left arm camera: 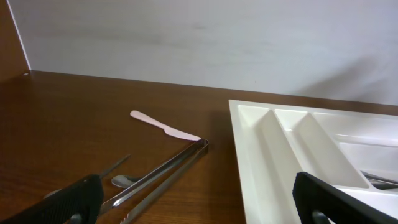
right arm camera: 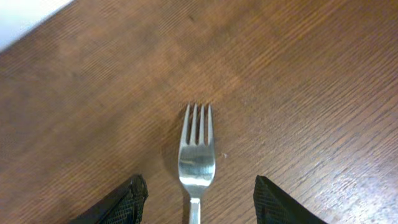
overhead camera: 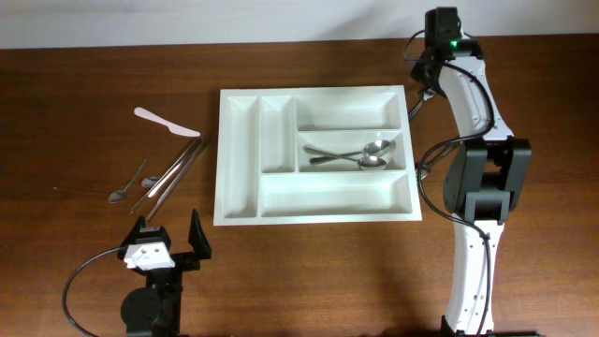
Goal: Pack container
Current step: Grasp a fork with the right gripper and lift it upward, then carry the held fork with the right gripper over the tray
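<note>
- The left end effector (overhead camera: pixel 168 232) sits at the near left of the brown wooden desk (overhead camera: pixel 84 84), jaws wide and holding nothing.
- A small metal spoon (overhead camera: pixel 124 187), long metal tongs (overhead camera: pixel 173 168) and a white plastic knife (overhead camera: pixel 167 122) lie on the desk left of the tray.
- The large white rectangular plastic cutlery tray (overhead camera: pixel 318 195) lies at desk centre. Two crossed metal spoons (overhead camera: pixel 351 154) lie in its middle wide compartment.
- The right end effector (right arm camera: pixel 199 190) has its jaws apart, straddling without touching a metal fork (right arm camera: pixel 197 155) that lies on the desk just right of the tray.
</note>
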You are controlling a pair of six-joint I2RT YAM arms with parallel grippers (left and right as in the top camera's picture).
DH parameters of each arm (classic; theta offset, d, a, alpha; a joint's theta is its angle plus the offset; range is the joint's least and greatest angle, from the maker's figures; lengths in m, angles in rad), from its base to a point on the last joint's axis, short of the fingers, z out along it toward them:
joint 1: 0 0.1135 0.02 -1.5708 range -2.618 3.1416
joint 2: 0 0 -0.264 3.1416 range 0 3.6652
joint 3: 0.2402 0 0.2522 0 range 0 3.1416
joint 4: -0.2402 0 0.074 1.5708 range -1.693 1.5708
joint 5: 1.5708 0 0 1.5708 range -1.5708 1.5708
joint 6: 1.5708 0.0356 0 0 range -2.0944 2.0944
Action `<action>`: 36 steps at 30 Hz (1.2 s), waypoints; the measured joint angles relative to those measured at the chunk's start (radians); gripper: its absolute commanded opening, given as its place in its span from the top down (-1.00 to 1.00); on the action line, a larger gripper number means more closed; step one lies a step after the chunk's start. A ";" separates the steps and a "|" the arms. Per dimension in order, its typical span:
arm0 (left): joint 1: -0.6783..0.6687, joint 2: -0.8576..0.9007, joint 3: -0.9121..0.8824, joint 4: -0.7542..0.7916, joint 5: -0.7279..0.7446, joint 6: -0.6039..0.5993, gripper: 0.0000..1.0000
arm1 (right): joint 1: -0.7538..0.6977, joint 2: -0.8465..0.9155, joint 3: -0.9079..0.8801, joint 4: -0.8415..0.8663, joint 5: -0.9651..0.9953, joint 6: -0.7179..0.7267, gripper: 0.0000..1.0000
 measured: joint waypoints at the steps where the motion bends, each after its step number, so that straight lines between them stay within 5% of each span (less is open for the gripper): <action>1: 0.000 0.000 0.000 0.000 0.000 0.000 -0.99 | 0.000 0.000 -0.005 0.003 0.000 0.002 -0.15; 16: 0.000 0.000 0.000 0.000 0.000 0.000 -0.99 | 0.000 0.000 -0.075 0.065 -0.016 0.010 0.02; 25: 0.000 0.000 0.000 0.000 0.000 0.000 -0.98 | -0.002 0.064 -0.075 0.076 -0.057 0.010 -0.08; 36: 0.000 0.000 0.000 0.000 0.000 0.000 -0.98 | -0.003 0.065 -0.075 0.089 -0.070 0.012 0.57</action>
